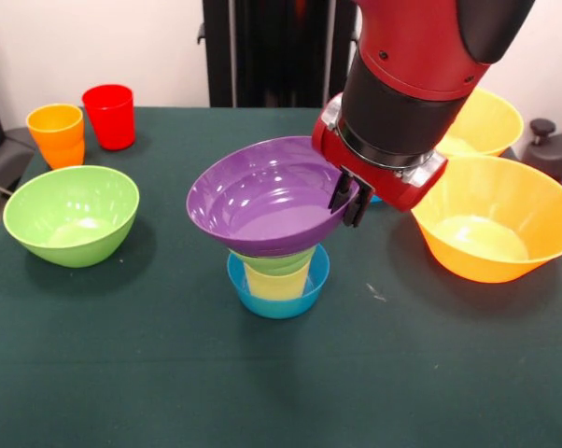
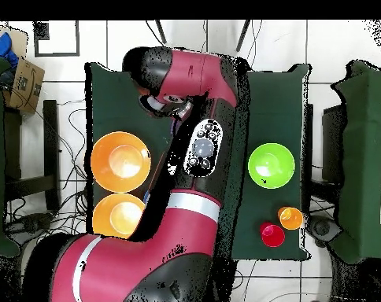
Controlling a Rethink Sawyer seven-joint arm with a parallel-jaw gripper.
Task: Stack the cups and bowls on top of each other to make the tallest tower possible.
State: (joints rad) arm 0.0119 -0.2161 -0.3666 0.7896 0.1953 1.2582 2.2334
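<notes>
My arm (image 2: 195,157) crosses the table (image 2: 260,86). Two large orange bowls (image 2: 120,161) lie on one side of it; the green bowl (image 2: 271,165), orange cup (image 2: 290,217) and red cup (image 2: 271,234) on the other.

Scene evenly and brightly lit from above. Soft shadows are cast on the green table cloth (image 1: 150,373) beneath the large green bowl (image 1: 71,215) and the small blue bowl (image 1: 278,285). Glare spots are seen inside the purple bowl (image 1: 267,196) and the nearer orange bowl (image 1: 496,229). Front view is rendered sharp throughout.
</notes>
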